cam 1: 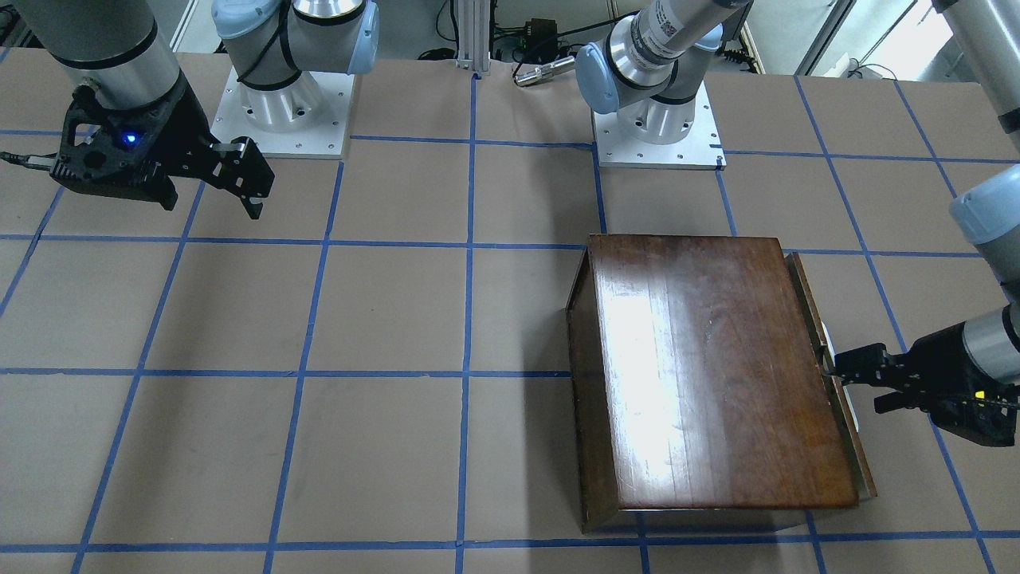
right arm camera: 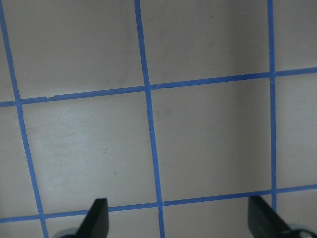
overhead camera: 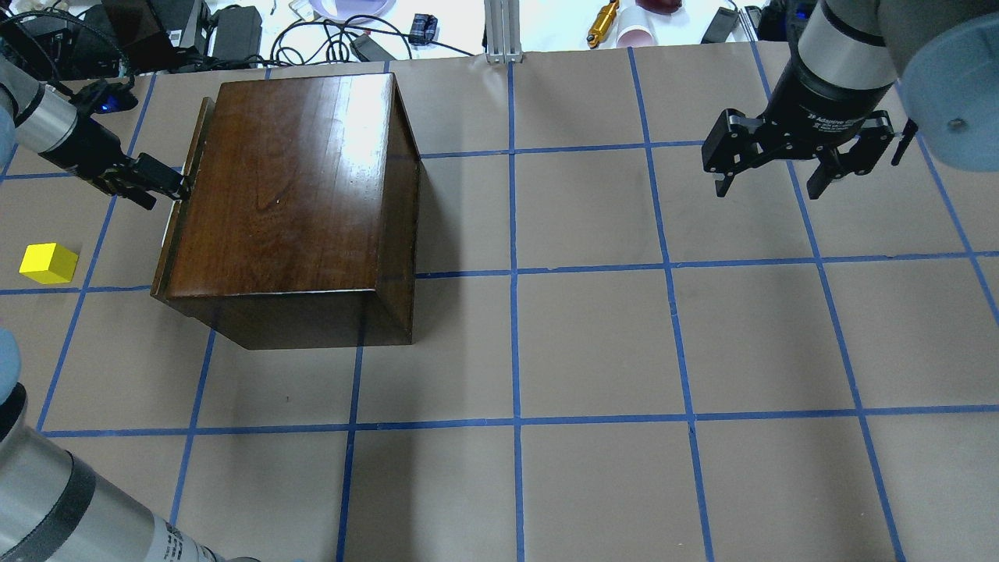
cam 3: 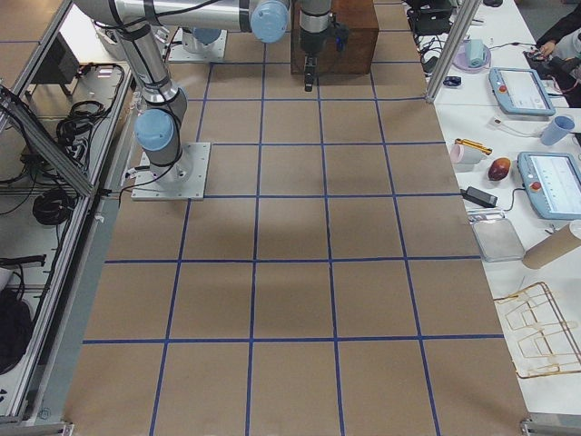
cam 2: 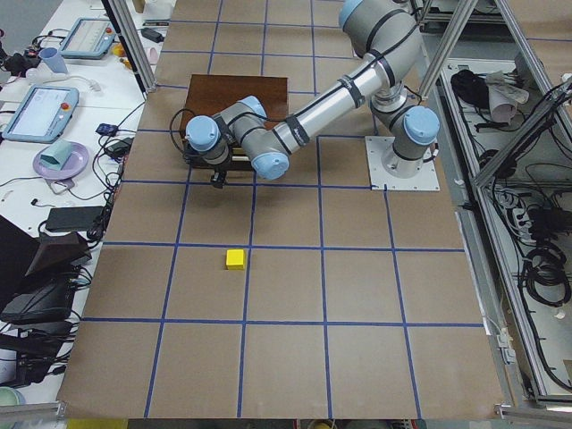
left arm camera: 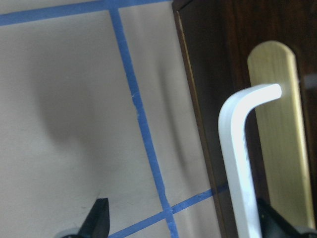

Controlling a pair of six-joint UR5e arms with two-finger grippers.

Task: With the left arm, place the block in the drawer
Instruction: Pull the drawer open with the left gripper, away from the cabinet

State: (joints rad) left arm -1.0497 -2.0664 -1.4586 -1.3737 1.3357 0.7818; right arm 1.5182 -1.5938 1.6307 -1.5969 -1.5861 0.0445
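The yellow block [overhead camera: 48, 263] lies on the table at the left edge of the overhead view, apart from the box; it also shows in the exterior left view [cam 2: 236, 259]. The dark brown box [overhead camera: 296, 187] stands left of centre. Its drawer front [overhead camera: 178, 211] faces the block and stands slightly out from the box. My left gripper [overhead camera: 168, 187] is open at that front. In the left wrist view the metal pull [left arm camera: 237, 158] lies between the spread fingers [left arm camera: 99, 223], close to the right one. My right gripper [overhead camera: 769, 183] is open and empty, above bare table.
The table is brown paper with a blue tape grid. Both arm bases [cam 1: 279, 112] stand at the robot's edge. Cables, tablets and small items [overhead camera: 328, 31] lie beyond the far edge. The box [cam 1: 717, 367] fills the area by the left arm.
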